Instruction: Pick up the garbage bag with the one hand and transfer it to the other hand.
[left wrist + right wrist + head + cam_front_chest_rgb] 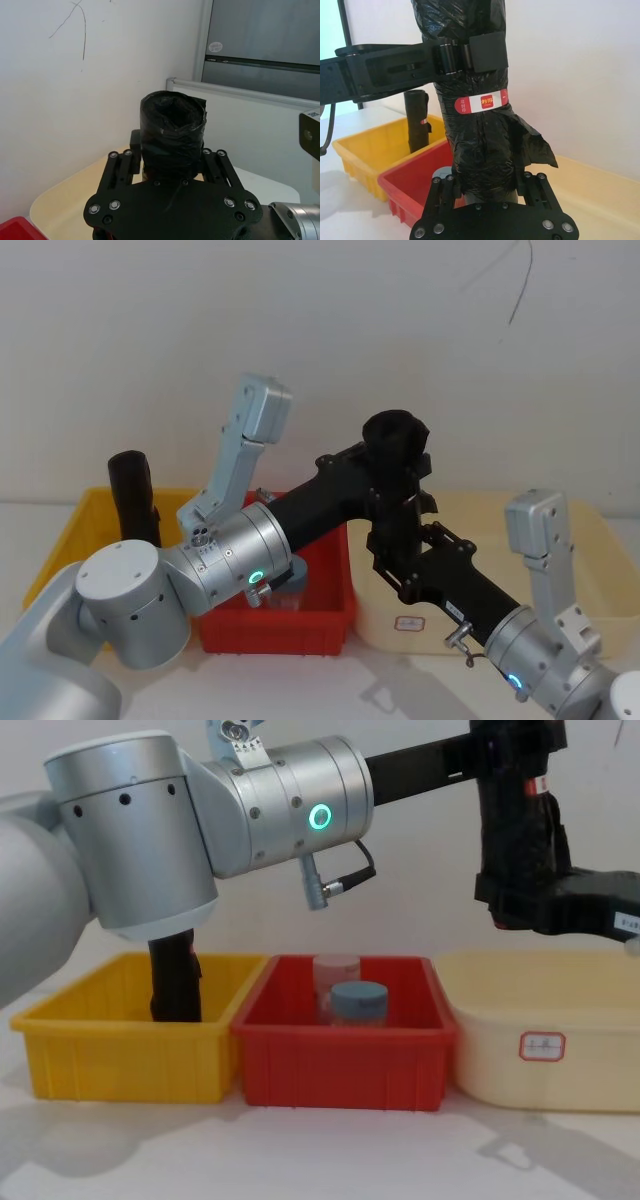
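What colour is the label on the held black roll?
The label is red with white writing, clearest in the right wrist view.

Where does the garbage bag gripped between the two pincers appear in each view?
Head view: garbage bag upright at centre, left pincer gripping it high, right pincer low.
Left wrist view: garbage bag at centre, its end towards the camera.
Right wrist view: garbage bag at centre, red-labelled.
Chest view: garbage bag at top right.
Shared landmark: red bin.

left gripper (402, 466) — fingers (487, 52) clamped | right gripper (395, 530) — fingers (532, 182) clamped, just below
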